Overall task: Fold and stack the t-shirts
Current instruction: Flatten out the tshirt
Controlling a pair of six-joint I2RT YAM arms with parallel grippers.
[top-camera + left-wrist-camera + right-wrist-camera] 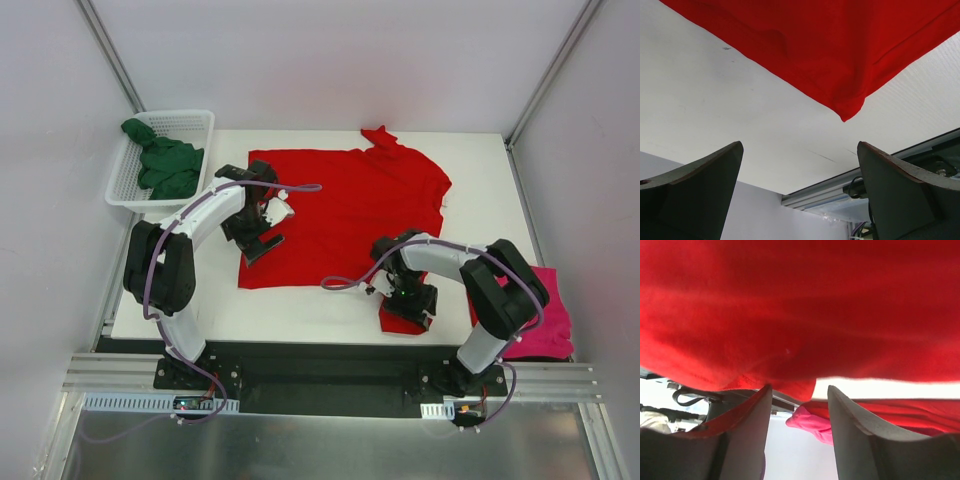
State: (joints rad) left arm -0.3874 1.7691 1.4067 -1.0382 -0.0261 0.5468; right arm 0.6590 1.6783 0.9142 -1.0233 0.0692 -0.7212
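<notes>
Dark green t-shirt sits bunched in the white mesh basket, left of the red t-shirt, not in play yet. Red t-shirt lies spread on the table. Left-side risk: left gripper has its jaws wide apart with nothing between them, and the red tee's near-left corner lies ahead of the fingertips, not inside. Close now and it grabs air or just drags the hem. Left arm reaches forward, elbow bent, wrist tipped down over the red tee's left edge. Right-side risk: right gripper stands part-way apart at the red tee's near-right corner, cloth bunched at the tips; can't tell if it's pinched. A thin bite would likely slip on the lift and skew the fold. Right arm is folded back tight, wrist low. Magenta-pink t-shirt lies right of the red tee, near enough to snag.
</notes>
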